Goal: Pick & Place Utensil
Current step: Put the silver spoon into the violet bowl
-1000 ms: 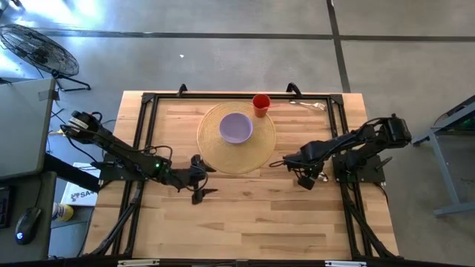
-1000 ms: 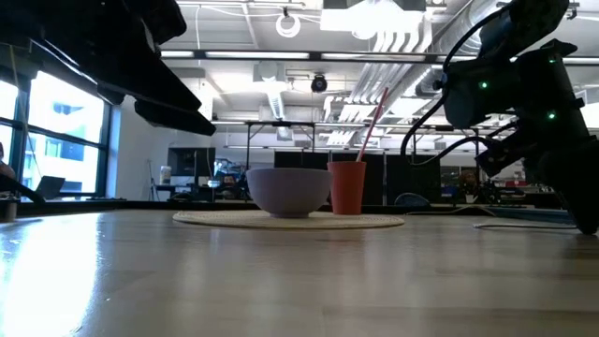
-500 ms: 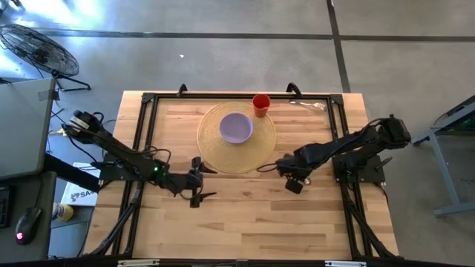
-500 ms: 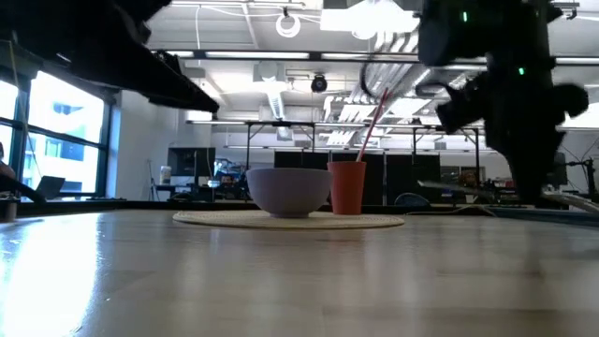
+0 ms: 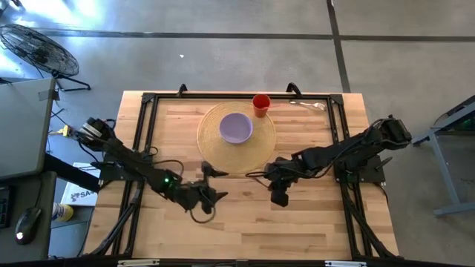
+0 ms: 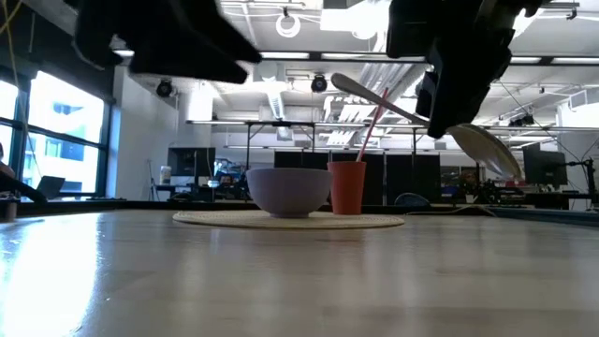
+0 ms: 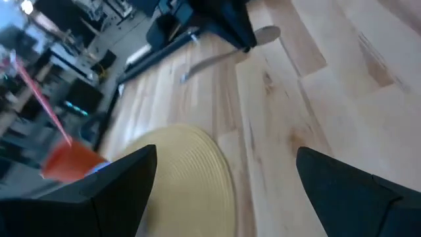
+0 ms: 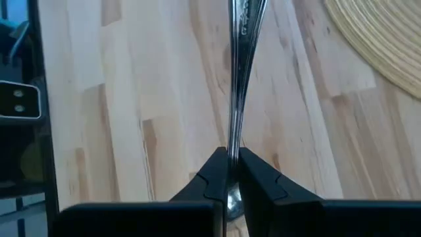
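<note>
Metal spoon (image 8: 241,72): slim silver handle, lifted off tabletop (image 5: 245,215), tilted, pinched betw. right gripper (image 8: 229,172) fingers, just beside woven mat.

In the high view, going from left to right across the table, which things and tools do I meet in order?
Left tool → purple bowl → red cup → right tool, shut on a spoon → another utensil at the far right corner. The bowl stands on a round woven mat.

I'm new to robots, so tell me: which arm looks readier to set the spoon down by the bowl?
The right one. Its gripper is already clamped on the spoon, just off the placemat holding the bowl. The left gripper is open and holds nothing.
</note>
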Controlling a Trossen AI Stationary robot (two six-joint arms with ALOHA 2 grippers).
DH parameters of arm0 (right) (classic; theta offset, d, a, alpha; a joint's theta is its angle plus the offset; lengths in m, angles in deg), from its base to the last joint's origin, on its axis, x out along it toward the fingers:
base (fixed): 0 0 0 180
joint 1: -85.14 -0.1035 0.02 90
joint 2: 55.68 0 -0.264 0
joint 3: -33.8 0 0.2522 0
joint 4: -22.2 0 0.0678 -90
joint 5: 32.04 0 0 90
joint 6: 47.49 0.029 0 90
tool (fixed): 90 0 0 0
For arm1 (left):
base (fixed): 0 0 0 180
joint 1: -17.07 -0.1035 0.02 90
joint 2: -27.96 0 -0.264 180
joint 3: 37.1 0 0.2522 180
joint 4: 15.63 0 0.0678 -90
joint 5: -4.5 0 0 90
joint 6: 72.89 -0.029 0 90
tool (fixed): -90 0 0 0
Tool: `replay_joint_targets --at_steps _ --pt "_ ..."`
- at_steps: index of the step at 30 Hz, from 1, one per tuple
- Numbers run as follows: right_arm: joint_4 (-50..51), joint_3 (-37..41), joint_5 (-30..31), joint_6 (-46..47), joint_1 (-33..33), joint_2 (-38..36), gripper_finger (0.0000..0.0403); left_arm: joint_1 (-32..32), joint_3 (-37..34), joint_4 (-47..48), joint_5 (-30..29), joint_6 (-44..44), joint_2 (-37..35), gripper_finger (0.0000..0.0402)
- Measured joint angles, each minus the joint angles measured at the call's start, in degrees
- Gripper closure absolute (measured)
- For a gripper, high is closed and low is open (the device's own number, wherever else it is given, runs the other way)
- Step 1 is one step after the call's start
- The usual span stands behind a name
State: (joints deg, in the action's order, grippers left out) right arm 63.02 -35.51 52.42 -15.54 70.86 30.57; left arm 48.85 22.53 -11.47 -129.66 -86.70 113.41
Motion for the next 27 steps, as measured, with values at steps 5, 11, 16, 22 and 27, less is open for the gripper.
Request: replay_joint_targets --at_steps 5,11,16,22,27 --pt "-0.66 0.02 -0.08 -0.48 0.00 0.00 0.0384 -1.16 7.80 3.14 0.55 -8.15 4.71 0.0044" --pt "-1.65 0.04 0.94 -2.73 0.00 -0.02 0.0387 -6.10 13.03 4.07 5.12 -12.31 8.53 0.0044" --pt "-1.61 0.07 0.53 -5.93 0.00 -0.02 0.0385 -9.19 14.63 4.07 13.85 -13.00 9.44 0.0044" --pt "-1.69 0.07 -1.23 -9.43 0.00 -0.04 0.0385 -11.71 14.63 3.59 24.97 -14.16 9.48 0.0080" --pt "-2.55 0.09 -1.31 -9.51 -0.04 -0.07 0.0386 -12.45 14.63 2.48 26.34 -16.81 9.48 0.0144"
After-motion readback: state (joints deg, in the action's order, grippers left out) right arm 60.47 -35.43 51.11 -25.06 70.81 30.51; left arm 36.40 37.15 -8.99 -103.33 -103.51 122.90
